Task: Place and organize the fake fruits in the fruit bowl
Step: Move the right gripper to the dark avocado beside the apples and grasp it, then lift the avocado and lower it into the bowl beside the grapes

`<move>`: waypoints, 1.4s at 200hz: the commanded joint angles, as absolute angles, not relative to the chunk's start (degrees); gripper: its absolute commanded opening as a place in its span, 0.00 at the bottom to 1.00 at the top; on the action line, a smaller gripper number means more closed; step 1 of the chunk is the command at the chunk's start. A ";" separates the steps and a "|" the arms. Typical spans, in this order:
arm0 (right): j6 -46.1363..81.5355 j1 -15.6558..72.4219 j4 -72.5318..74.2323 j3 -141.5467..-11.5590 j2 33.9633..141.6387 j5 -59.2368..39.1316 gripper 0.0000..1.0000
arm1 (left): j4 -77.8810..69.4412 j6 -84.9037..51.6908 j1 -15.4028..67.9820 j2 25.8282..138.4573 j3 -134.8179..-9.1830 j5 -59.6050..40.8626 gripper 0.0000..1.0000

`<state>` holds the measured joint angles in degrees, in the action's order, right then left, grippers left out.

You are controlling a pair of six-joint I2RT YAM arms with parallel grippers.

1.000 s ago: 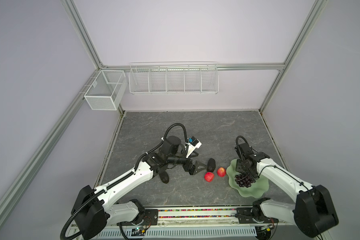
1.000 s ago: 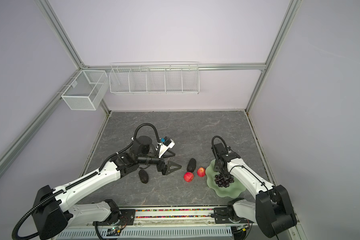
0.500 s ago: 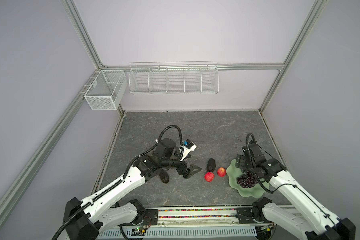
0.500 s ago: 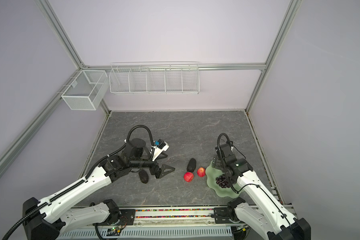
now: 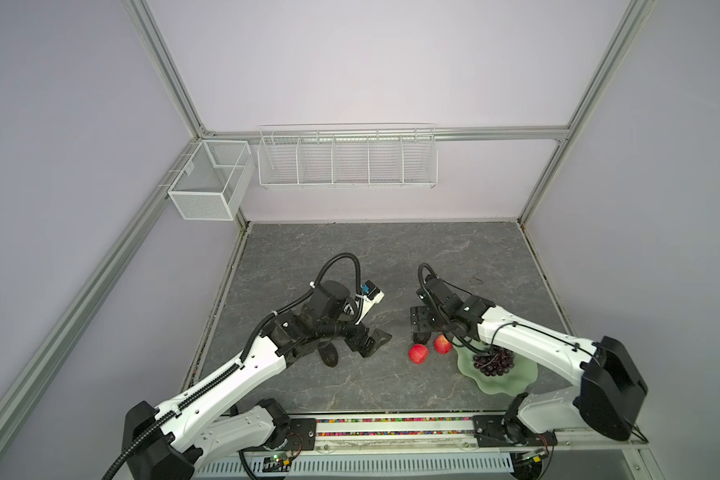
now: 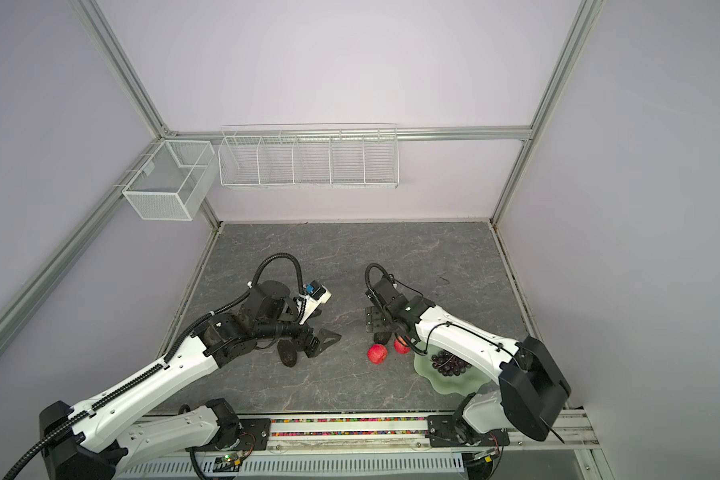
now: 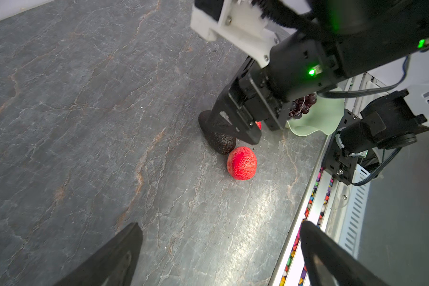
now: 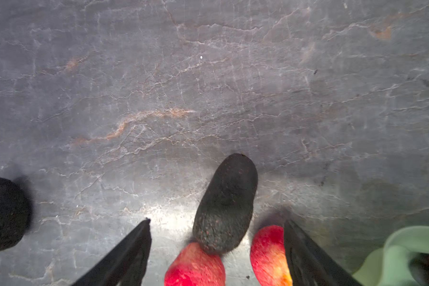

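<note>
The avocado (image 8: 226, 205) lies on the table (image 8: 208, 99), against one apple (image 8: 196, 265), with a second apple (image 8: 268, 250) just beside it and the bowl (image 5: 512, 384) near. The right gripper (image 8: 217, 221), spread wide above it, should be lowered astride its narrow width so that no apple is caught. The left gripper (image 7: 221, 224) is spread and empty.

The right gripper (image 8: 217, 221) has been lifted off the grapes (image 5: 493, 362) — left lying in the fruit bowl (image 5: 512, 384) — and brought across to the avocado (image 8: 227, 193), jaws opened wide. The left gripper (image 5: 380, 343) has been drawn back slightly.
</note>
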<state>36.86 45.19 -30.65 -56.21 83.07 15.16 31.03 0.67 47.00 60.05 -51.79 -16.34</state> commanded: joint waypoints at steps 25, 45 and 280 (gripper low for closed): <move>41.86 45.36 -32.56 -60.55 88.96 16.74 0.78 | 32.29 3.49 46.99 56.04 -50.20 -12.86 0.99; 42.85 45.62 -33.80 -61.44 91.16 15.75 0.74 | 31.65 3.29 46.85 55.51 -50.30 -13.22 0.99; 46.40 46.27 -30.73 -58.14 98.61 14.02 0.47 | 30.59 3.64 46.49 54.78 -49.93 -13.83 0.99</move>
<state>45.69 45.91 -31.81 -58.06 96.27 15.18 30.92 2.22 46.87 55.07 -50.26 -13.89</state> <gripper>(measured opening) 0.513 0.989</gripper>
